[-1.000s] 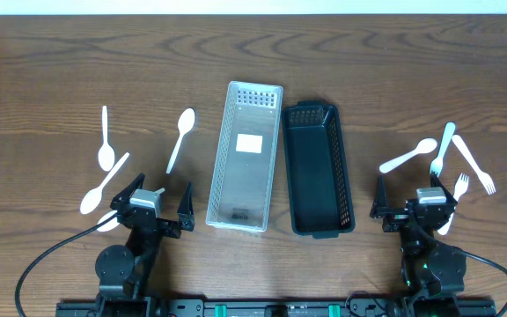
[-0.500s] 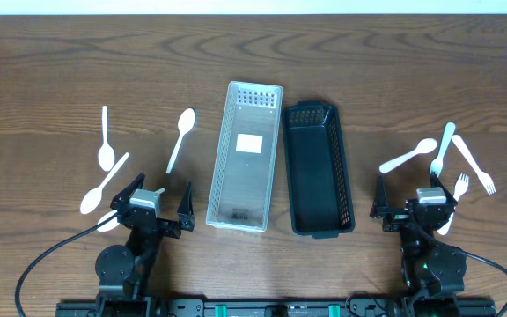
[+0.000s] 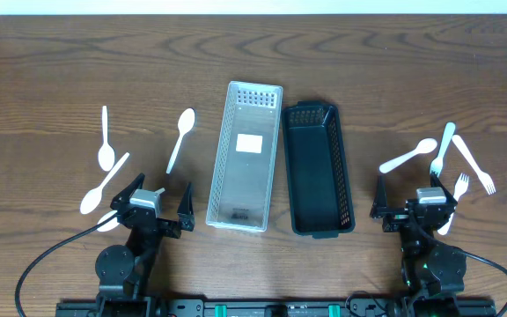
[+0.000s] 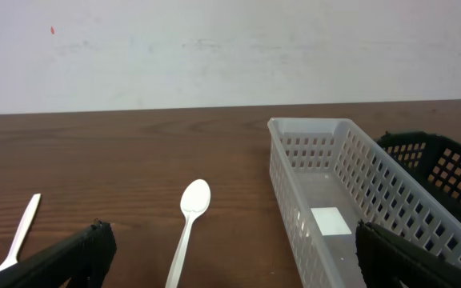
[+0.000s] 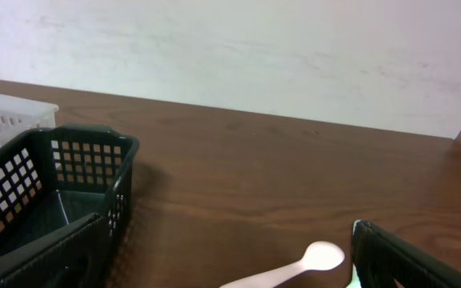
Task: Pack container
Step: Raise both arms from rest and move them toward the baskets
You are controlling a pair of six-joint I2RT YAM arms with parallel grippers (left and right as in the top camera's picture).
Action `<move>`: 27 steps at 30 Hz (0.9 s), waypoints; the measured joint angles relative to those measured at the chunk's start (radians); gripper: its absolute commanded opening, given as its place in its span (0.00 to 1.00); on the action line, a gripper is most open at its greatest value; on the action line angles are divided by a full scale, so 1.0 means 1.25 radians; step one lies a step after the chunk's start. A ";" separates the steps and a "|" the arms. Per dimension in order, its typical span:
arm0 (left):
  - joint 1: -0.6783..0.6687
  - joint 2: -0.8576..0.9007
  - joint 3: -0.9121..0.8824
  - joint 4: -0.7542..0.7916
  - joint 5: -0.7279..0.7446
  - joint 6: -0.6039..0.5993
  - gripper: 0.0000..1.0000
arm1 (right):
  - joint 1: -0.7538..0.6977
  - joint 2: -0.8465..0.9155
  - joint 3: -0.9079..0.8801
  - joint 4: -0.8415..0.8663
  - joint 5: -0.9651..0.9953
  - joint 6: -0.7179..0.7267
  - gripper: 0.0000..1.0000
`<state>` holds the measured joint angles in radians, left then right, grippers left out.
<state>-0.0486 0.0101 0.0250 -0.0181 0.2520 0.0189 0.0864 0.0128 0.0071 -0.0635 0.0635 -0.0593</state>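
A clear white basket (image 3: 240, 189) and a black basket (image 3: 317, 176) lie side by side at the table's middle, both with nothing in them. White plastic spoons (image 3: 180, 137) (image 3: 106, 141) (image 3: 104, 183) lie left of them. On the right lie a spoon (image 3: 407, 157) and forks (image 3: 474, 165) (image 3: 461, 186). My left gripper (image 3: 159, 197) stands open near the front edge, a spoon (image 4: 189, 224) ahead of its jaws (image 4: 230, 264) and the white basket (image 4: 306, 122) to its right. My right gripper (image 3: 416, 197) is open too, holding nothing (image 5: 226, 264), with a spoon (image 5: 304, 262) ahead and the black basket (image 5: 54, 176) at its left.
One pale green fork (image 3: 444, 146) lies between the right spoon and the white fork. Another spoon (image 3: 108, 220) pokes out beside the left arm. A pale wall rises beyond the table's far edge. Cables trail from both arm bases at the front.
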 measured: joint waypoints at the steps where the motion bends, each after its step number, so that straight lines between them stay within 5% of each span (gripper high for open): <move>1: 0.000 0.000 0.000 0.000 0.000 0.000 0.98 | 0.000 0.000 0.000 0.000 0.000 0.000 0.99; 20: 0.000 0.000 0.000 0.000 -0.020 0.013 0.98 | 0.000 0.001 0.000 -0.003 -0.021 0.035 0.99; 27: 0.000 0.005 0.031 -0.073 -0.025 -0.114 0.98 | 0.000 0.066 0.035 -0.073 -0.047 0.102 0.99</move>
<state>-0.0486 0.0170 0.0631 -0.1093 0.2211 -0.1242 0.0864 0.0956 0.0513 -0.1543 0.0051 0.0677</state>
